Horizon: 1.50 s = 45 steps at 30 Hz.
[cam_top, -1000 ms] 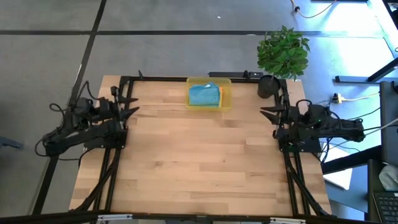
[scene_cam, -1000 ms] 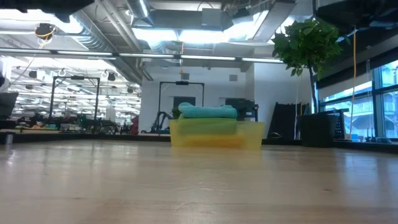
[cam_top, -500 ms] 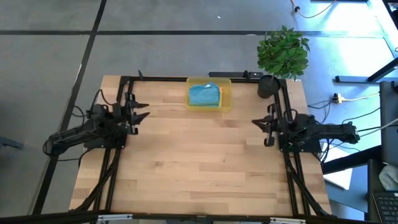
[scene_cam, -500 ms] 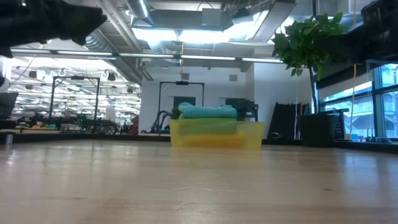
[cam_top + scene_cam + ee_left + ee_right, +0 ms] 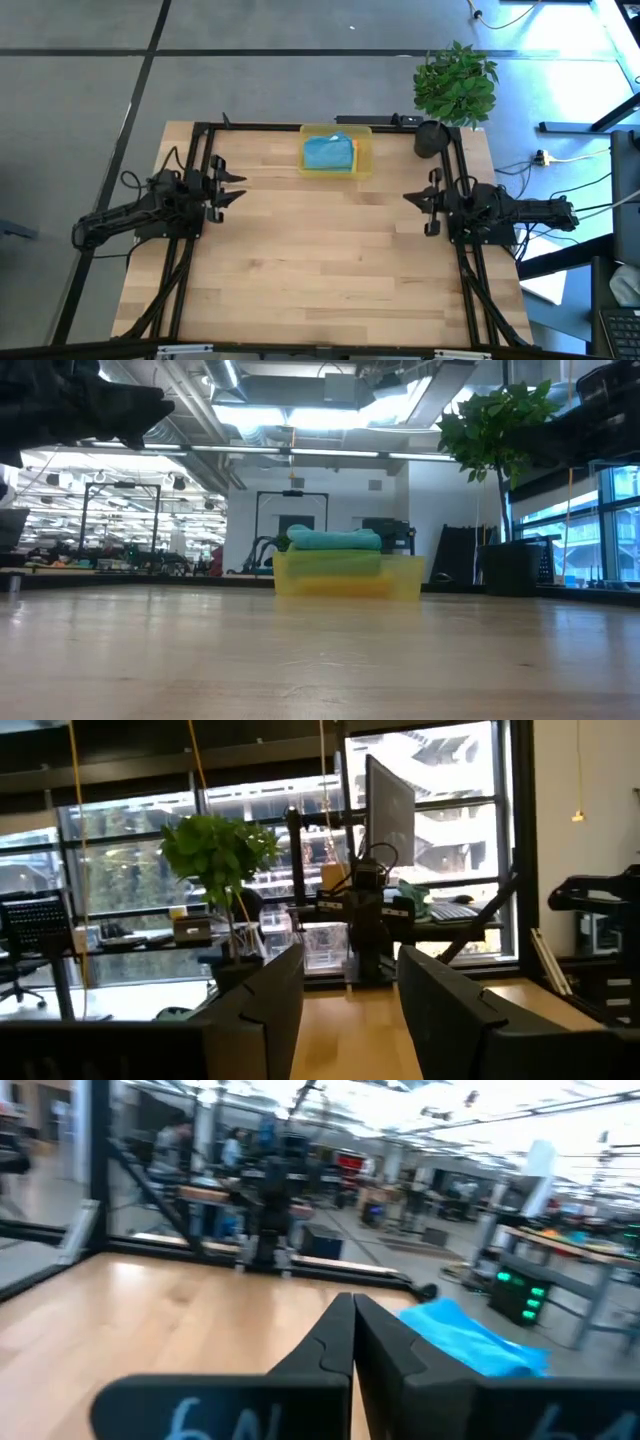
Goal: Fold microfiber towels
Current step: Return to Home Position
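Teal-blue towel (image 5: 328, 153), yel. tray (image 5: 366, 156), lt-wood table (image 5: 330, 262)

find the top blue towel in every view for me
High view: blue towel at top centre, in the yellow tray.
Low view: centre, topping the stack in the tray.
Left wrist view: not in it.
Right wrist view: right of middle.
Shared landmark: the potted plant, in the high, low and left wrist views.
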{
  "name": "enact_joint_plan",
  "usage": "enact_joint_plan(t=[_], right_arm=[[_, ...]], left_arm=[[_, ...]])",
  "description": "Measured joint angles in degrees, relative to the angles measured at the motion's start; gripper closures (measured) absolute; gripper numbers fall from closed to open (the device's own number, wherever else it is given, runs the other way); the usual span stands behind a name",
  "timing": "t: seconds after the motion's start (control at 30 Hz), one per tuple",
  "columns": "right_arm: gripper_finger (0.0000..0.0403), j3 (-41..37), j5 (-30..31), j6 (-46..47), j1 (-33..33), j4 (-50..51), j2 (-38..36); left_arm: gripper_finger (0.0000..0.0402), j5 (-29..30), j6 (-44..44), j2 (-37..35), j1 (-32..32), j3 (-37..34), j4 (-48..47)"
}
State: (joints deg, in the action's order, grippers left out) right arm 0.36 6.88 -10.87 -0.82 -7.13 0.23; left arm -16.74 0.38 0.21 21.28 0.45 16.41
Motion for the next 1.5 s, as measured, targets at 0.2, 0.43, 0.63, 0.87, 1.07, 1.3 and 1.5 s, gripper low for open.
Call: enact_joint_plan(t=[0.2, 0.43, 0.63, 0.87, 1.07, 1.3, 1.5], right_arm=[[0.0393, 0.0, 3.9, 0.1, 0.0, 0.3, 0.0], [0.0378, 0.0, 3.9, 0.0, 0.0, 0.3, 0.0], [0.0378, 0.0, 4.0, -0.1, 0.0, 0.3, 0.0], [0.0377, 0.0, 4.0, -0.1, 0.0, 0.3, 0.0], [0.0377, 0.0, 4.0, -0.1, 0.0, 0.3, 0.0], [0.0377, 0.0, 4.0, -0.1, 0.0, 0.3, 0.0], [0.0377, 0.0, 4.0, -0.1, 0.0, 0.3, 0.0]], left_arm=[[0.025, 5.2, 0.2, 0.0, 0.0, 0.0, -0.3], [0.025, 6.6, 0.2, 0.0, 0.0, 0.0, -0.3], [0.025, 6.7, 0.2, 0.0, 0.0, 0.0, -0.3], [0.025, 6.7, 0.2, 0.0, 0.0, 0.0, -0.3], [0.025, 6.7, 0.2, 0.0, 0.0, 0.0, -0.3], [0.025, 6.7, 0.2, 0.0, 0.0, 0.0, -0.3], [0.025, 6.7, 0.2, 0.0, 0.0, 0.0, -0.3]])
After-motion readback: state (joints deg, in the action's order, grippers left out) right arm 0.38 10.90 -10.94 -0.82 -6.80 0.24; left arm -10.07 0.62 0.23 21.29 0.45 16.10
